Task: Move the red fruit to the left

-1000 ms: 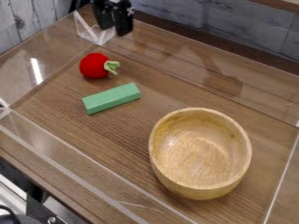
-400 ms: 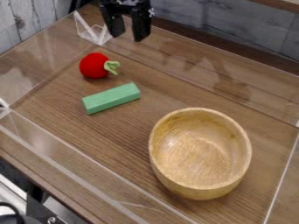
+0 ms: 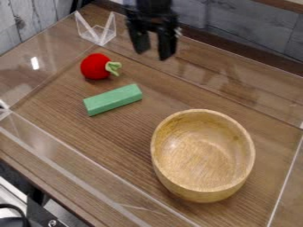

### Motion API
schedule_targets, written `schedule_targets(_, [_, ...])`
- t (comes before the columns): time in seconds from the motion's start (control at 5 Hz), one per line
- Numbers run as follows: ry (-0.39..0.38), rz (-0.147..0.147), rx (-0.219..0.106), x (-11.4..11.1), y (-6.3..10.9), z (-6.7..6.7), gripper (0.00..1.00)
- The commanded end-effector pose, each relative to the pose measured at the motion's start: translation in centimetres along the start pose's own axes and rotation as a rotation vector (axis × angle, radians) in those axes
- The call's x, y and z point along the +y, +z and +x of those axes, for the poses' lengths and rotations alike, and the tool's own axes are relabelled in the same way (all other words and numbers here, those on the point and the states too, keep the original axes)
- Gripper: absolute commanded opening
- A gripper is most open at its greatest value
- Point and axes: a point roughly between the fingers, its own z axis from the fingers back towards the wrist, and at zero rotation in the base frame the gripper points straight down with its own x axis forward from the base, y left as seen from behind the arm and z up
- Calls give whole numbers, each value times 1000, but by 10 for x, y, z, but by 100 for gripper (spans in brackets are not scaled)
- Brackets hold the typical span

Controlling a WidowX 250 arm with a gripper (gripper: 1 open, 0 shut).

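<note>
1. A black gripper [image 3: 154, 44] hangs over the far part of a wooden table [image 3: 201, 84], its two fingers pointing down and spread wide apart, with nothing between them.
2. The red fruit [image 3: 97, 66] lies on the table to the left of the gripper and nearer the camera, clearly apart from it; a small green stem sticks out on the fruit's right side.
3. A green block [image 3: 112, 99] lies flat just in front of the fruit, slanting up toward the right, close to it; the two do not touch.
4. A wooden bowl [image 3: 203, 153] sits upright at the near right, well apart from fruit, block and gripper.
5. Clear plastic walls [image 3: 95, 28] ring the work area; one clear piece stands at the far left, just beside the gripper.
</note>
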Motion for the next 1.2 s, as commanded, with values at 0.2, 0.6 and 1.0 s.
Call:
schedule_targets(0.2, [50,86,-65,-8,15,8,100])
schedule_targets(0.6, [95,117,-49,14,11,25,100])
schedule_targets(1.0, [180,132,-40,7,12,15,100])
